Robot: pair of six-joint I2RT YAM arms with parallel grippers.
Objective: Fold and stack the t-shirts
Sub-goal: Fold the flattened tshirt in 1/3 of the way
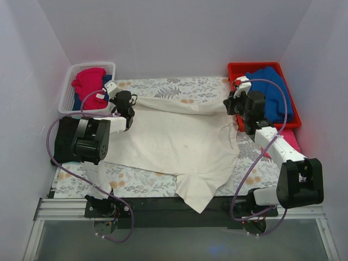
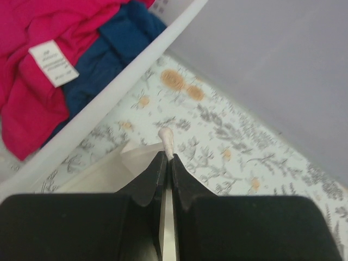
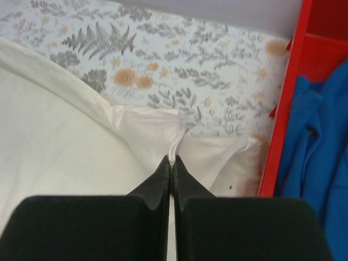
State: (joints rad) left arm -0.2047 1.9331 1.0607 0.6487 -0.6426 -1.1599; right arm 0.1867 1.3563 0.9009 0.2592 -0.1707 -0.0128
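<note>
A large cream-white t-shirt (image 1: 174, 141) lies spread over the floral tablecloth (image 1: 179, 87), one sleeve hanging over the near edge. My left gripper (image 1: 132, 102) is shut on the shirt's far left corner, which shows as a pinched fold (image 2: 166, 142) in the left wrist view. My right gripper (image 1: 228, 105) is shut on the far right corner, a pinched fold of cloth (image 3: 174, 152) in the right wrist view. The shirt's far edge stretches between the two grippers. A folded black shirt is in view beside the left arm.
A white basket (image 1: 68, 89) at the far left holds a pink shirt (image 1: 89, 84) and a blue one (image 2: 109, 54). A red tray (image 1: 239, 68) at the far right holds a blue shirt (image 1: 272, 92). Pink cloth (image 1: 291, 142) lies beside the right arm. White walls enclose the table.
</note>
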